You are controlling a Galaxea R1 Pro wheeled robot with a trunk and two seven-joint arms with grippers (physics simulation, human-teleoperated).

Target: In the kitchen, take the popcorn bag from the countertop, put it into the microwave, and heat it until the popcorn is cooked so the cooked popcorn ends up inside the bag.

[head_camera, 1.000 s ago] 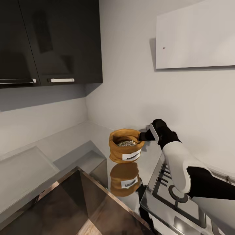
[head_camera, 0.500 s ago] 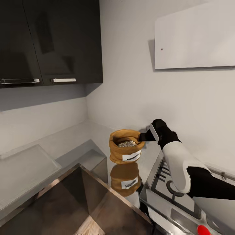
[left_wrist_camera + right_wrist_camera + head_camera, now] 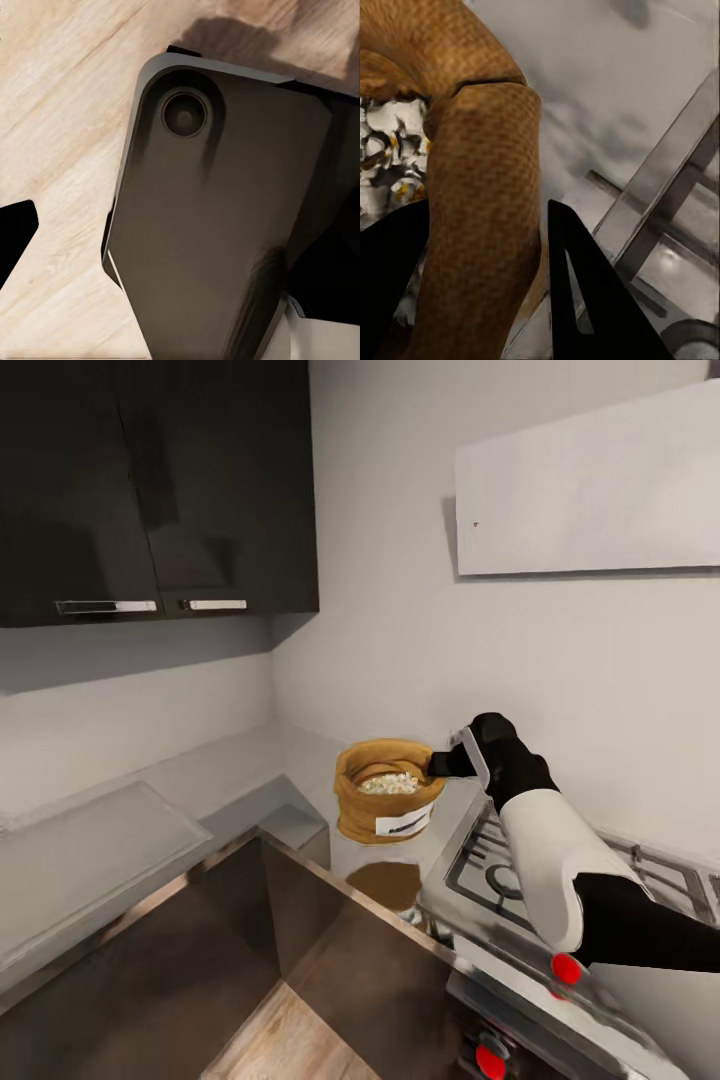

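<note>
One popcorn bag [image 3: 388, 801] is held above my grey surface [image 3: 250, 775] beside the stove [image 3: 560, 880]. Right gripper [image 3: 441, 764] jaws clenched on its rolled rim; popcorn [image 3: 389, 783] inside. Left jaws: cannot tell.

Right arm [image 3: 560, 860] extended forward, jaws clamped on popcorn bag [image 3: 385, 815] rim.

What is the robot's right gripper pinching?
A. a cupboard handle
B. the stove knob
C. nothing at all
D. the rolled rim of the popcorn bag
D: the right gripper has one finger inside and one outside the rolled rim of the popcorn bag.
</note>
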